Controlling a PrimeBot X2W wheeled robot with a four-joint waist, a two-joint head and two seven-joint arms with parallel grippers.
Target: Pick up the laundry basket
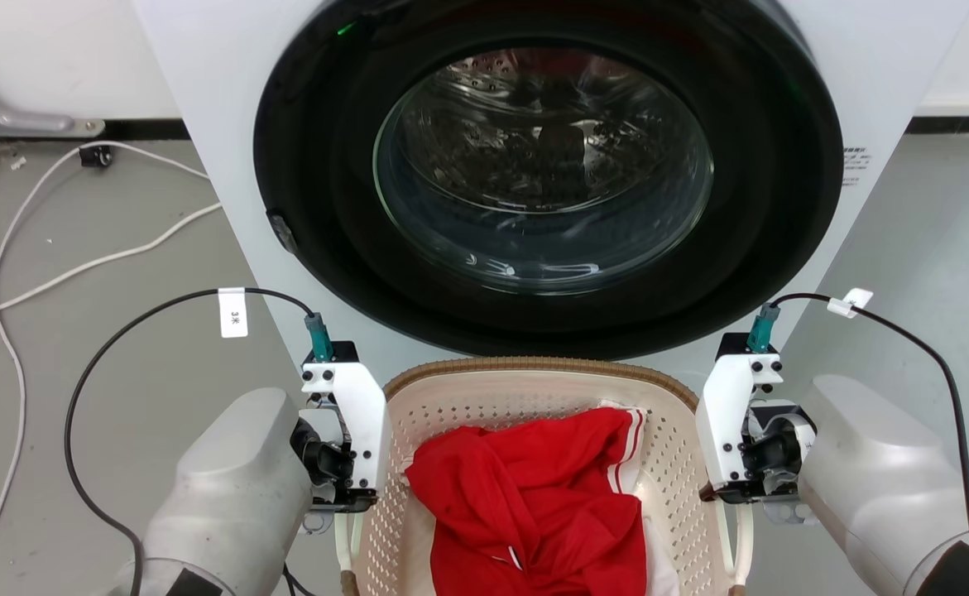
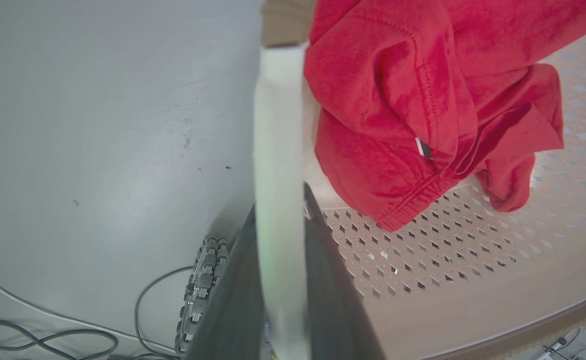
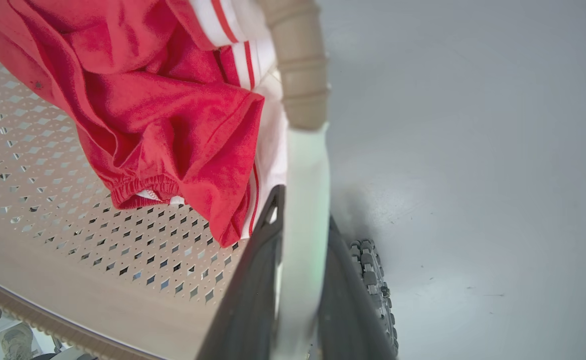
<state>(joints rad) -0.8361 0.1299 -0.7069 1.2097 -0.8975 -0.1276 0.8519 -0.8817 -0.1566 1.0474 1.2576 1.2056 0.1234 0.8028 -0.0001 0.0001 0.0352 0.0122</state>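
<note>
Silver-grey forearms, white screw-studded wrist brackets, black tagged cables.

A: What sort of place are you in?
B: You're in a laundry corner, more test room than home: washer, basket of clothes, bare grey floor, loose cables by the white wall.

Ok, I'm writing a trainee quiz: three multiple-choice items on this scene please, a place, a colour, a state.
1. The laundry basket is: A on a table; B before the door of the washing machine; C on a shelf.
2. The garment in it is: A blue; B green; C red.
3. The left gripper has its fingers: A shut on the basket's white handle; B wide open in air; C pinching the garment.
Answers: B, it sits right under the door; C, red fabric; A, dark fingers flank the handle.
</note>
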